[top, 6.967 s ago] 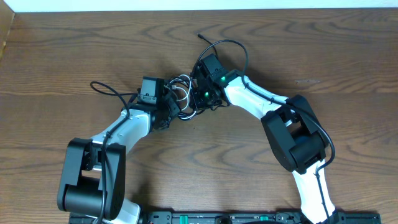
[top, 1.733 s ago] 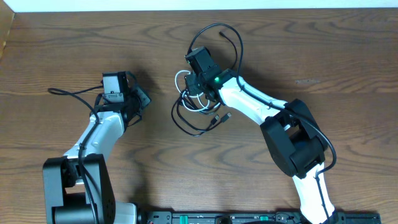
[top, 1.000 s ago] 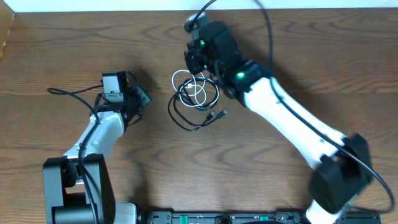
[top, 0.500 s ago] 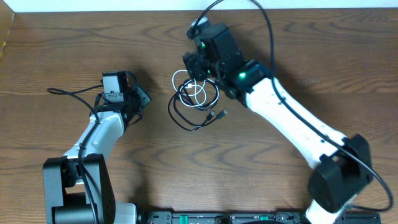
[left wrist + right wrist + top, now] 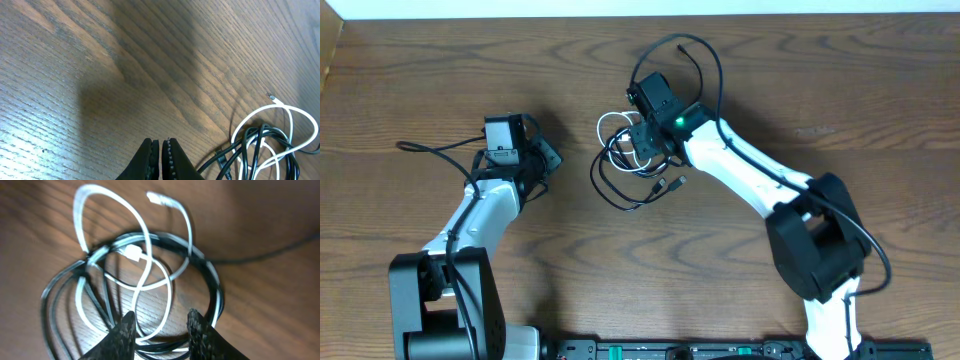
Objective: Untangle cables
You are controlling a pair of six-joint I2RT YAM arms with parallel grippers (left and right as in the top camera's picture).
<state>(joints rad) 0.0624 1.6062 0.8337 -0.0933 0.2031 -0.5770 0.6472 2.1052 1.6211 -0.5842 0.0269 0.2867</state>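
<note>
Right hand is back over the pile; a second ago its arm was raised high over the worktop. Its fingers are parted, a moderate gap, poised just above the cords and gripping nothing. Left hand has not moved in that time: well off to the left, fingers pressed together, empty.

Tangle of cables lies mid-worktop, same spot as before, between the two hands and under the right one.
- Black cords: loose round coils laid over each other. Cannot separate the strands well enough to count them.
- White cord: one, shorter, looped in a rough figure-eight through the black coils.
- White plug ends: two seen, one free at the coil's edge, one lying on the black coil.
- Black plug ends: two seen, on the near side.
</note>
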